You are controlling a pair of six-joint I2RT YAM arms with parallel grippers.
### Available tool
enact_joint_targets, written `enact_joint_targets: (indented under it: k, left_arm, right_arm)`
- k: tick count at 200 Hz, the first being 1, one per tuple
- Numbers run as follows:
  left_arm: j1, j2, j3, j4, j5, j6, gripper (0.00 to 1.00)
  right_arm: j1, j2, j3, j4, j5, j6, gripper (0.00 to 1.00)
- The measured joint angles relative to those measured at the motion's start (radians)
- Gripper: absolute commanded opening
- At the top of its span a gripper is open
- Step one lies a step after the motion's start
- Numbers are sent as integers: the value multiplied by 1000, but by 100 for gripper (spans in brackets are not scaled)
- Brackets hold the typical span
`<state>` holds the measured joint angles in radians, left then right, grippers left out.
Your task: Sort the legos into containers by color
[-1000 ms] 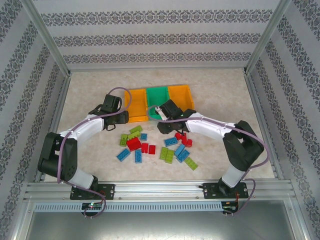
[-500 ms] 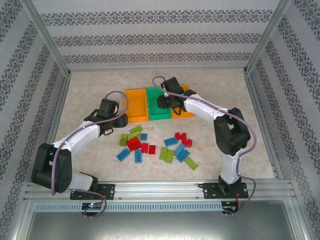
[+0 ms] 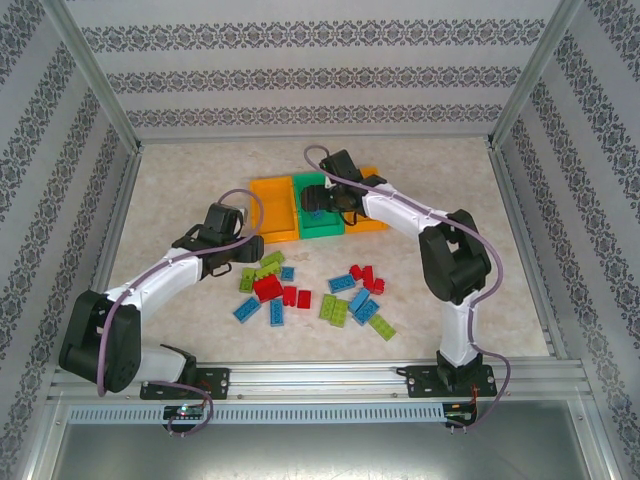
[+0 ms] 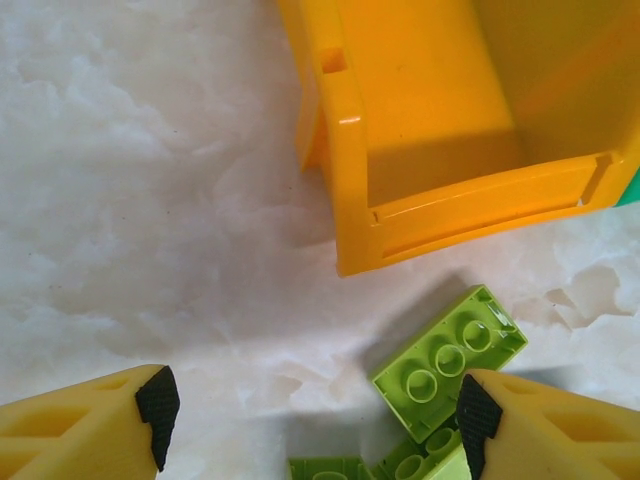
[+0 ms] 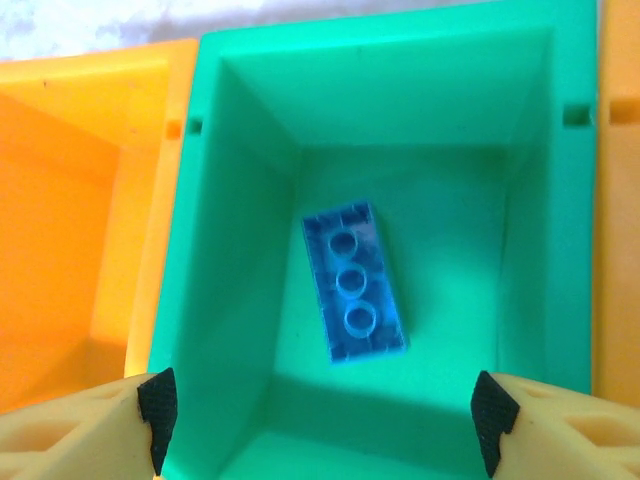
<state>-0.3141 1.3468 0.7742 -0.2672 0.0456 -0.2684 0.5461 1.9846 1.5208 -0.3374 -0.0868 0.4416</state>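
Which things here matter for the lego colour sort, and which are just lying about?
Job:
loose legos, lime brick, blue brick, green bin, left orange bin, right orange bin

Just there:
patterned walls, aluminium rail

The green bin point(image 5: 240, 230) stands open-topped between two orange bins point(image 3: 268, 210), touching both. A single blue brick point(image 5: 353, 283) lies inside it, underside up. Red, blue and lime loose bricks point(image 3: 266, 289) lie scattered just in front of the green bin.
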Motion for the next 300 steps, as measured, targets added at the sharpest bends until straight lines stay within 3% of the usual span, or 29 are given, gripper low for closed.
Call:
enact_joint_targets:
  k: [45, 76, 159, 252, 300]
  left_arm:
    - [-21, -18, -13, 32, 7, 11, 79]
    - [-40, -18, -19, 60, 25, 19, 82]
    - [-87, 0, -15, 94, 49, 26, 87]
    - [-92, 5, -14, 97, 52, 30, 87]
    - [-93, 21, -14, 97, 52, 30, 87]
  right_arm:
    - [28, -248, -248, -50, 66, 4, 76]
    - [-8, -447, -463, -103, 113, 40, 72]
    - [-24, -631, -729, -277, 146, 152, 67]
    - [-29, -587, -751, -263, 124, 220, 58]
    - [-84, -587, -751, -261, 136, 222, 58]
